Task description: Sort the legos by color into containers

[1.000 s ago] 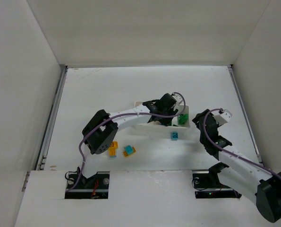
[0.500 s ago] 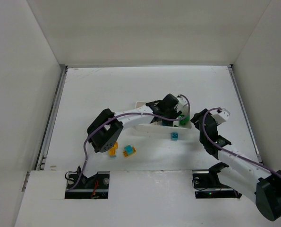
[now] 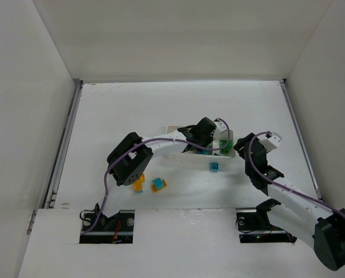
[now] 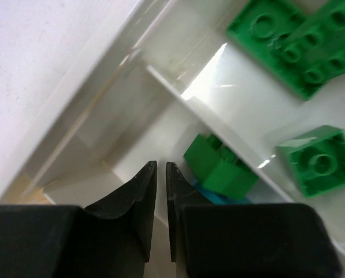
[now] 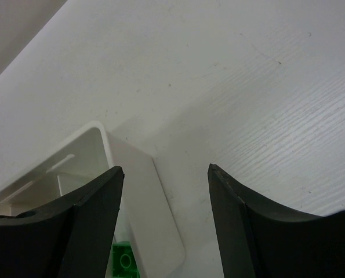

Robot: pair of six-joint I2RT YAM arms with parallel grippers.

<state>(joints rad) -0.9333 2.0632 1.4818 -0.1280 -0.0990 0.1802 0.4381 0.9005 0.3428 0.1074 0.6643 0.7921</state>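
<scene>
Left gripper (image 4: 161, 172): fingers nearly together, empty, above tray (image 4: 178, 91) (green bricks (image 4: 288, 40) inside). Right gripper (image 5: 165, 174): spread wide, empty.

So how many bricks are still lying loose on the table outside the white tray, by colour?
Cyan-blue bricks: 2
Orange-yellow bricks: 1, perhaps another under a cyan one; too small to tell
Green bricks: 0 loose; those seen lie in the tray
Total: 3 clearly loose
</scene>
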